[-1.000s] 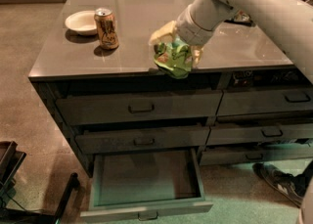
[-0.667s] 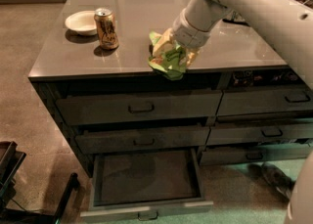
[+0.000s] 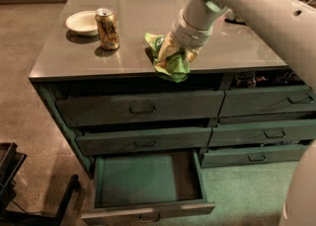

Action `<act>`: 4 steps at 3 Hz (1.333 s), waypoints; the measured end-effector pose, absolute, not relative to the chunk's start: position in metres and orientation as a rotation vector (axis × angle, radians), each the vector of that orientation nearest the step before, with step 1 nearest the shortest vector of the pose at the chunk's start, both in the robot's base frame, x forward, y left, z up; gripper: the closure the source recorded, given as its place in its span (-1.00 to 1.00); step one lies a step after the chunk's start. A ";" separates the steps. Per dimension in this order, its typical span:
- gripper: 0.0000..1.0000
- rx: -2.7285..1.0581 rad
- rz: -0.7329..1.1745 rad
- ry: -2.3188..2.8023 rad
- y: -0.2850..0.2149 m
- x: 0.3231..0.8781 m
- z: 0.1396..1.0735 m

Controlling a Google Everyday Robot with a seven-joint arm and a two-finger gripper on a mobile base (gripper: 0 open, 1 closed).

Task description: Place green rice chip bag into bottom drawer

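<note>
The green rice chip bag [image 3: 168, 57] is crumpled and bright lime green, at the front edge of the grey counter [image 3: 128, 3], overhanging it. My gripper [image 3: 175, 52] comes down from the upper right on a white arm and is closing on the bag. The bottom drawer [image 3: 148, 178] of the left stack is pulled open below and a little left of the bag, showing its plain teal inside with nothing in it.
A gold soda can [image 3: 107, 28] and a white bowl [image 3: 83, 22] stand on the counter to the left. Two shut drawers [image 3: 140, 107] sit above the open one; narrower drawers [image 3: 266, 133] are on the right. A dark frame [image 3: 10, 170] stands at bottom left.
My gripper was open and is now closing on the bag at the counter's front edge. The drawer stays open as before.
</note>
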State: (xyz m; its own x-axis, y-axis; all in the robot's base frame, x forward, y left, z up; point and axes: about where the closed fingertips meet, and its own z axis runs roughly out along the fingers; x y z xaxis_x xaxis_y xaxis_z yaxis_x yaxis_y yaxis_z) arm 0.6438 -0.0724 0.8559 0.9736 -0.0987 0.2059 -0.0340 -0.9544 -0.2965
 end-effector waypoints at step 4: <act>1.00 -2.910 -0.215 0.504 -0.095 0.596 0.880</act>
